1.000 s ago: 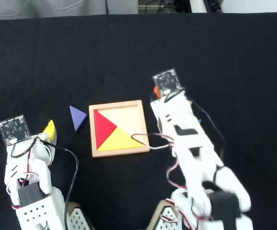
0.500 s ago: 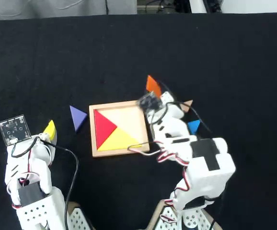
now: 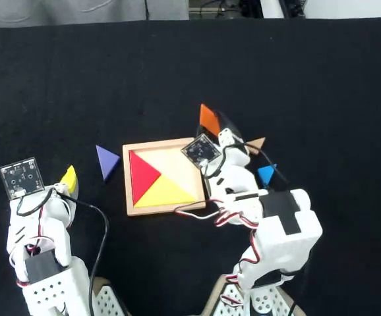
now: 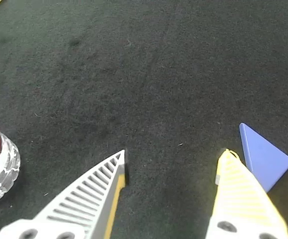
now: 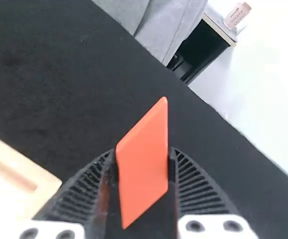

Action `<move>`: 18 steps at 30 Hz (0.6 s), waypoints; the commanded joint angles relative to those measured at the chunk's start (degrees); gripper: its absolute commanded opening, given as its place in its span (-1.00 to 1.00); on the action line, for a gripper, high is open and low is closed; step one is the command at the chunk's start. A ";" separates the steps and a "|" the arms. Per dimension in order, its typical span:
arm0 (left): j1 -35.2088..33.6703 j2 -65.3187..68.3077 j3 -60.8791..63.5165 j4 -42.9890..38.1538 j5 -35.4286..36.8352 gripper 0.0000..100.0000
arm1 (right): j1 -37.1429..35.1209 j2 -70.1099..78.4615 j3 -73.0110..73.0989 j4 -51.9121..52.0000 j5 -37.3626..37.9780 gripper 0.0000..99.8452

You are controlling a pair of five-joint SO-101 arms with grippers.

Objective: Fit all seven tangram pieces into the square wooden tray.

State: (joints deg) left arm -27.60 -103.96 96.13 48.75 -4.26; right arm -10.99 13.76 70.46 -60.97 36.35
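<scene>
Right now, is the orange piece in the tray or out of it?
Out: the right gripper clamps the orange piece outside the tray.

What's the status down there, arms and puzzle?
Left gripper open beside purple triangle. Right gripper shut on orange piece, by tray corner. Inside: red triangle, yellow triangle. Cable crosses near corner.
</scene>
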 commanded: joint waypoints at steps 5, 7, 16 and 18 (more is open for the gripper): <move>0.75 -0.53 0.31 -0.88 -0.44 -0.42 | -0.09 -6.37 9.80 -10.11 -7.91 -0.72; 0.75 -0.53 0.31 -0.88 -0.44 -0.42 | -0.09 -9.45 14.29 -12.75 -8.79 -0.66; 0.75 -0.53 0.31 -0.97 -0.44 -0.42 | 6.42 -27.82 25.45 2.02 -9.58 -0.45; 0.84 -0.53 0.31 -0.97 -0.44 -0.42 | 6.33 -32.13 25.27 8.70 -9.58 -0.43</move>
State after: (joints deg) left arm -27.60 -103.96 96.13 48.75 -4.26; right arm -5.71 -11.91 95.60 -61.49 27.47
